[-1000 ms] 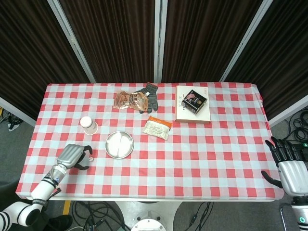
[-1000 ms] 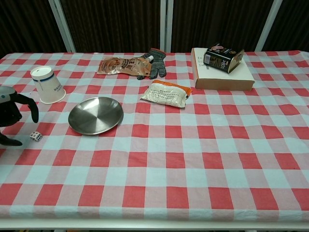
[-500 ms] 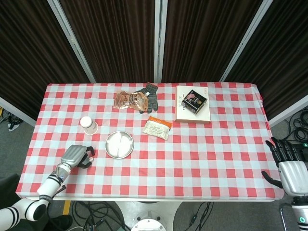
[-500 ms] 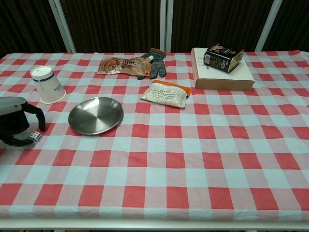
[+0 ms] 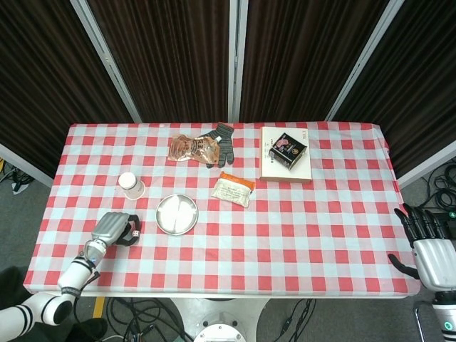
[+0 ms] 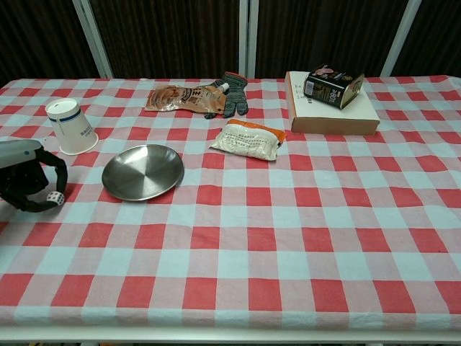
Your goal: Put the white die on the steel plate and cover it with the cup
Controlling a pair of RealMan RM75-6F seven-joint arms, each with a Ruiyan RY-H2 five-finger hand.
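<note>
Since a second ago my left hand (image 6: 25, 180) has curled fingers round the white die (image 6: 53, 197) — small, hard, slippery; I'd pinch opposite faces, contact unclear

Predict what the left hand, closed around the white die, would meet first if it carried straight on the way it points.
Probably the steel plate. The left hand pinches the white die and points along the table toward the plate's near rim; depth is uncertain.
</note>
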